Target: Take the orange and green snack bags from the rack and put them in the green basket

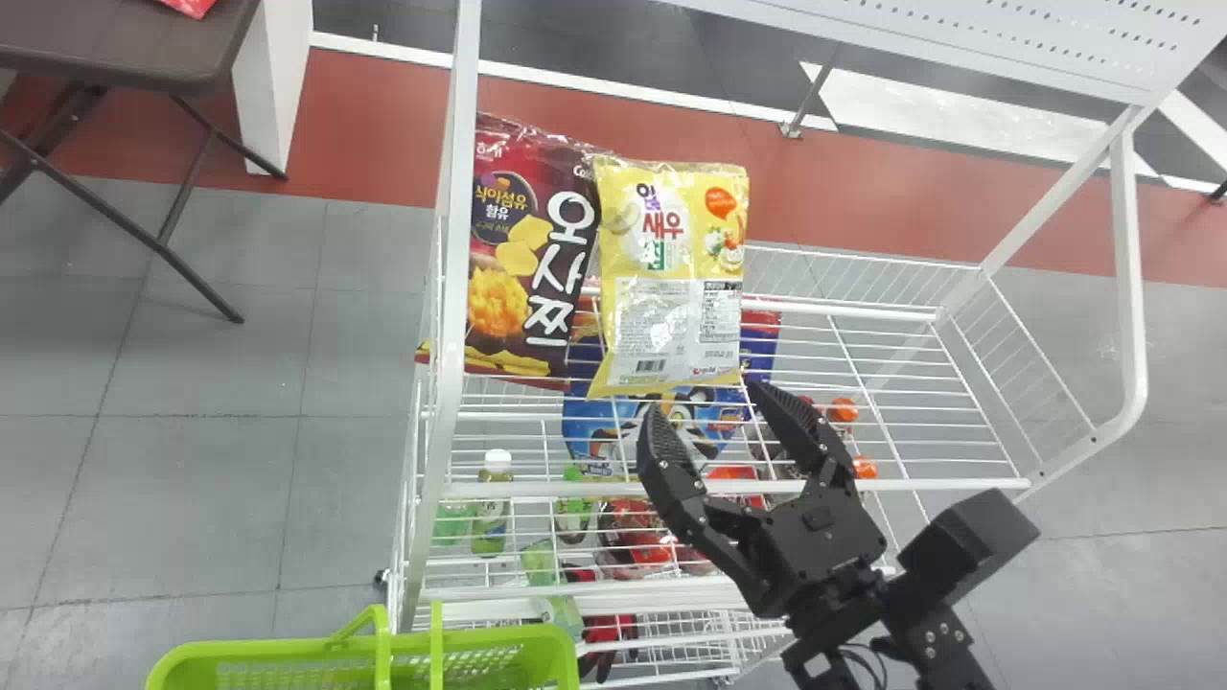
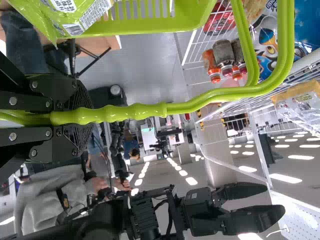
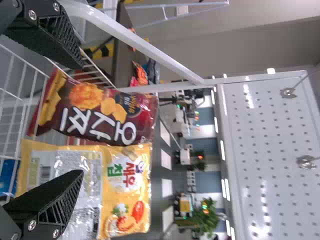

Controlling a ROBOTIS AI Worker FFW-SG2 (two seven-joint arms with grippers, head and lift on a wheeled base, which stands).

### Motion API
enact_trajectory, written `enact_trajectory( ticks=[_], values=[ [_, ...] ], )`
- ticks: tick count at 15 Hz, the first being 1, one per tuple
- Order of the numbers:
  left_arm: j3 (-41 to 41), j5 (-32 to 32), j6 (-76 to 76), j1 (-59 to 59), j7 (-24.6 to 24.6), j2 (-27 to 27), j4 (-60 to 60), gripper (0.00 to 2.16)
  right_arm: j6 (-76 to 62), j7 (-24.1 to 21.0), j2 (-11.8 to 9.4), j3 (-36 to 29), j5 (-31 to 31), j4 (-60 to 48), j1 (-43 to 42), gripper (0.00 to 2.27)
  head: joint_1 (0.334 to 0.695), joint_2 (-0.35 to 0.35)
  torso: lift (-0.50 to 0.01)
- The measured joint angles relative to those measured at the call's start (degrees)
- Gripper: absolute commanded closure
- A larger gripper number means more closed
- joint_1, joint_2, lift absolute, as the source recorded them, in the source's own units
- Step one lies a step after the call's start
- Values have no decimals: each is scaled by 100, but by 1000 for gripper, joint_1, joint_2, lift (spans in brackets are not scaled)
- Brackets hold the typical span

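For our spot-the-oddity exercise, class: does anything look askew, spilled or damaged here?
One mild oddity: on the rack, the dark red snack bag tilts, its side tucked behind the edge of the yellow bag, so the two do not line up. No spill or damage stands out.

Shop-like space: wire rack (image 1: 451, 287), snack bags (image 1: 671, 230), pegboard (image 3: 270, 135).

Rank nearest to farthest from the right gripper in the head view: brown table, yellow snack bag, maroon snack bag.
1. Yellow snack bag, just beyond the right gripper
2. Maroon snack bag, left of it
3. Brown table, far left
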Motion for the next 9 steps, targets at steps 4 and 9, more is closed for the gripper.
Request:
enact_trajectory(
  ticks=[4, 9],
  values=[
    [-4, 30, -71, 12, -23, 0, 35, 2135, 461, -272, 2, 178, 20, -55, 35, 73, 695, -350, 0],
    [8, 46, -143, 89, -14, 0, -21, 2135, 1158, -368, 2, 216, -206, -250, 50, 80, 695, -350, 0]
  ],
)
